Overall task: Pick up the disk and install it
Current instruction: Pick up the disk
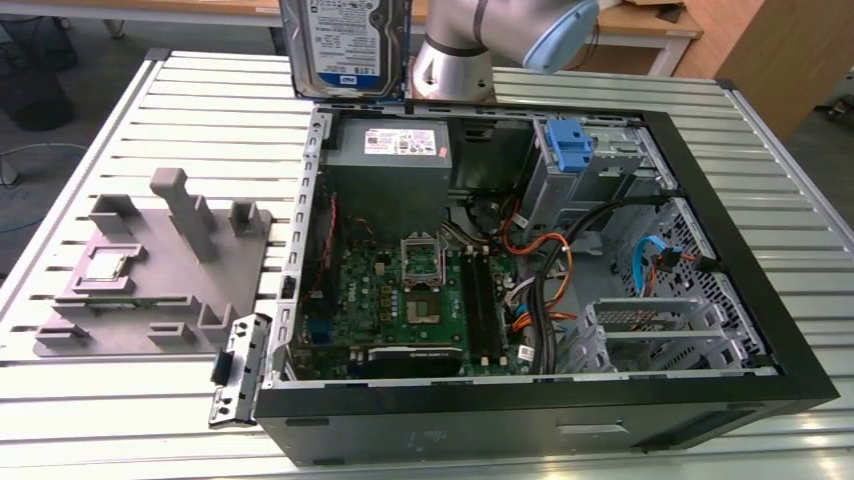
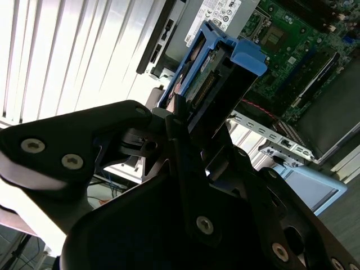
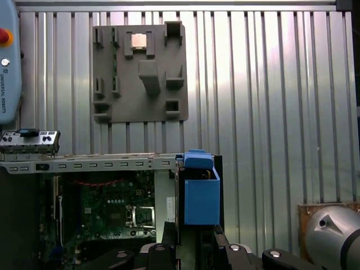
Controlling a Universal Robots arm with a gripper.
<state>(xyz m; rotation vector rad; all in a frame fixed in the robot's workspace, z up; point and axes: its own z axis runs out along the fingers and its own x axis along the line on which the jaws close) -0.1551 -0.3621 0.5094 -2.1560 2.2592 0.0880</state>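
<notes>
The disk [image 1: 344, 45], a silver-grey drive with a white-and-blue label in a blue carrier frame, hangs upright above the table, behind the far left corner of the open computer case [image 1: 747, 300] in the exterior view. My gripper [image 2: 188, 121] is shut on it, and the black fingers [image 2: 183, 146] clamp its near end. In the first wrist view the disk [image 3: 201, 197] is seen end-on over the case's edge, with the gripper [image 3: 191, 236] just behind it.
Inside the case are a grey power-supply box [image 1: 387, 145], the green motherboard [image 1: 400, 300], loose cables [image 1: 561, 250] and a blue latch [image 1: 567, 150] at the drive bay. A grey fixture plate [image 1: 147, 260] lies on the slatted table at the exterior view's left.
</notes>
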